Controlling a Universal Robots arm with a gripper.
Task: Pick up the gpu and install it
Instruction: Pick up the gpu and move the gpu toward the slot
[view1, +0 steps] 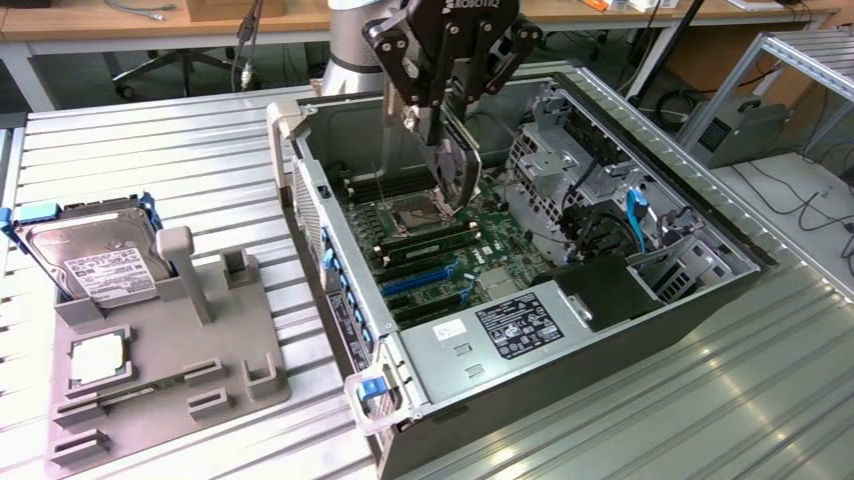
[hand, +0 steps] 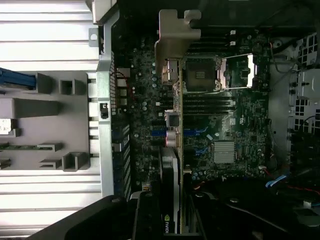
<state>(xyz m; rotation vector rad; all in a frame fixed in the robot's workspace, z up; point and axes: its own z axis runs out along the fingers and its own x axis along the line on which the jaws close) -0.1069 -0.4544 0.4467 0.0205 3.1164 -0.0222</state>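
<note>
Mid-install: hand (view1: 443, 140) clamped on gpu (view1: 458, 180), hung upright over motherboard (view1: 501, 240) inside open case (view1: 534, 420). Probably needs card edge lined over blue slots (view1: 420, 283), then pressed straight down.

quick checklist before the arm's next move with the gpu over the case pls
1. gpu clamped in the gripper: ok
2. gpu over the open case, above the motherboard: ok
3. blue slots free of other cards: ok
4. gpu seated in a slot: not ok, it hangs above the motherboard
5. gpu's lower edge lined up with a slot: not ok
</note>
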